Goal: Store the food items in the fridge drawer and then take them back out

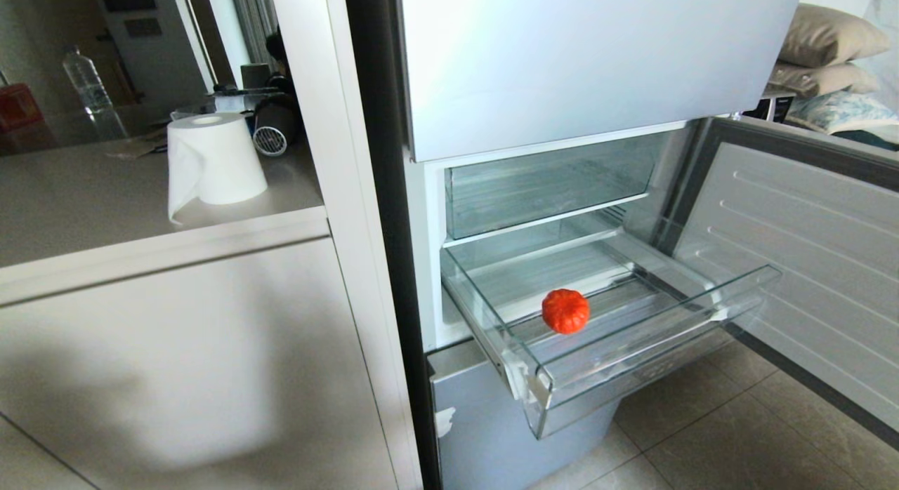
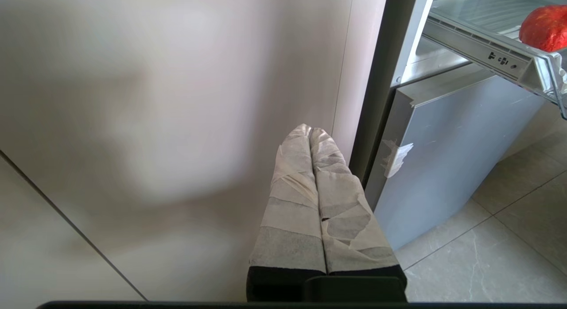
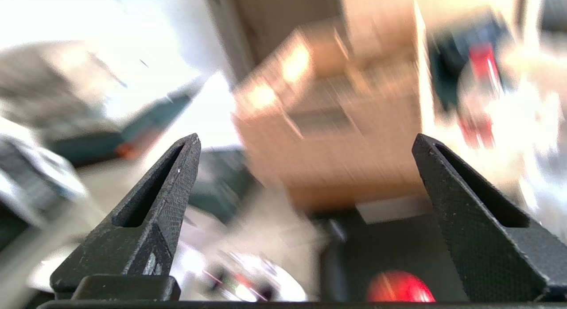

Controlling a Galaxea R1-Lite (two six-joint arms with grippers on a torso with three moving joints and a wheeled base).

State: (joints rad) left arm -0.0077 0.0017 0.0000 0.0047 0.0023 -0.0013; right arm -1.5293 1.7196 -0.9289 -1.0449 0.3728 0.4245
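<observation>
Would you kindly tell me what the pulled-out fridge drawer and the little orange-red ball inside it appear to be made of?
The fridge drawer looks like clear rigid plastic: you see straight through its walls and ribbed floor, and its thick front lip glints. The orange-red ball seems to be glossy moulded plastic or rubber, judging by its even ribs and shine; it is likely a toy, though the look leaves that open.

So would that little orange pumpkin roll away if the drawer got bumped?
Probably a bit: the pumpkin is round and sits loose on the drawer's smooth clear floor. Its ribs and the floor's ridges may slow it. It looks glossy, so perhaps slippery to grip.
</observation>
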